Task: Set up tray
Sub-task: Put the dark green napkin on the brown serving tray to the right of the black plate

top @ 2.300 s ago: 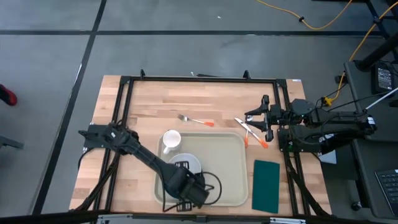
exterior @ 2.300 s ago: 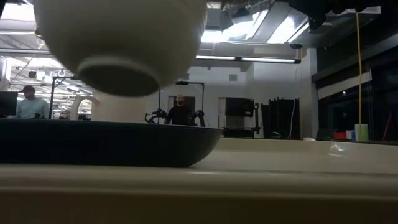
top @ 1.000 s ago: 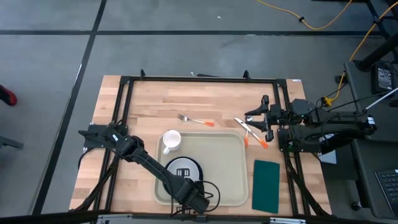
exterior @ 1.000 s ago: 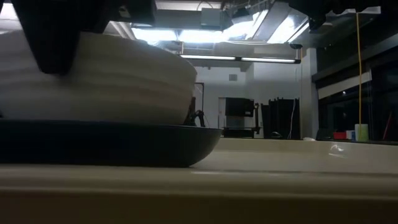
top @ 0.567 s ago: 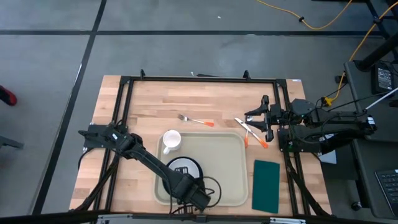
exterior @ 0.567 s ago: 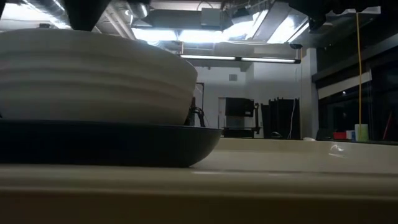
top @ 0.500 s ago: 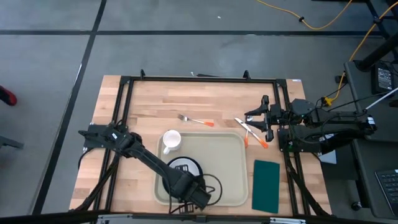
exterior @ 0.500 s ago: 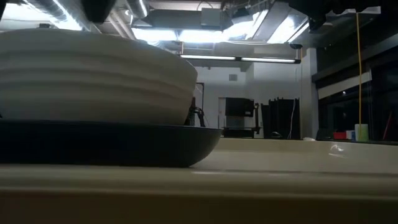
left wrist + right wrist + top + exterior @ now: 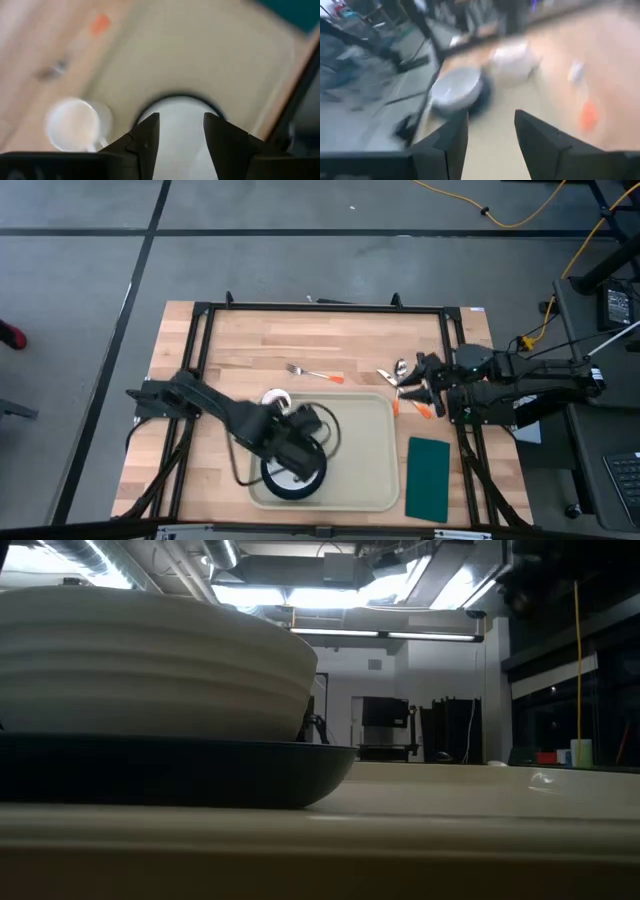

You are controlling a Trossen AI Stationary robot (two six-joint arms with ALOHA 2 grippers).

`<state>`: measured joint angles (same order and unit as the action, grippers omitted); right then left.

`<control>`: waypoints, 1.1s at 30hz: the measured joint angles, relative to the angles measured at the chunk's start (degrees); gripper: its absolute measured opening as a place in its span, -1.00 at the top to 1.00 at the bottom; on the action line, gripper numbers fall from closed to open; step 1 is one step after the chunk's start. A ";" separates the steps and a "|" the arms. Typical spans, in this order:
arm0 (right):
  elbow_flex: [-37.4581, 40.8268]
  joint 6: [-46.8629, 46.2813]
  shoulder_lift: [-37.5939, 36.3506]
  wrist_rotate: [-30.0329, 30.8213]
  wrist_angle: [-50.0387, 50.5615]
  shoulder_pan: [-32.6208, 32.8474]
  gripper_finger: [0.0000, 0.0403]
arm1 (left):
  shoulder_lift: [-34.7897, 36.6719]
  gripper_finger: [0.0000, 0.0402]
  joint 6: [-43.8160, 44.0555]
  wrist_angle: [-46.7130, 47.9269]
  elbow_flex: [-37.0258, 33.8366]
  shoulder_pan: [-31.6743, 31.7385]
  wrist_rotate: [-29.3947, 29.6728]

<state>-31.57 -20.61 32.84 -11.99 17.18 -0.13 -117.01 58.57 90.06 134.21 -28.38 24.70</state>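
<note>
Two grippers, both w/ jaws spread, empty: left gripper (image 9: 300, 442) directly over tray (image 9: 370, 450) near-left; right gripper (image 9: 418, 380) just off its far-right corner.

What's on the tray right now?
On the tray sits a dark plate with a white bowl on it. From above, the left claw covers part of them. The mug sits at the tray's far left corner, its base hidden.
</note>
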 joint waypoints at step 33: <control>-12.61 -102.26 38.60 13.17 34.27 47.95 0.16 | 16.08 0.29 -36.58 -0.04 0.00 7.64 27.85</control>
<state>-44.19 -122.88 71.44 1.18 51.45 47.82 -100.92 21.99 90.02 134.21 -20.73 52.55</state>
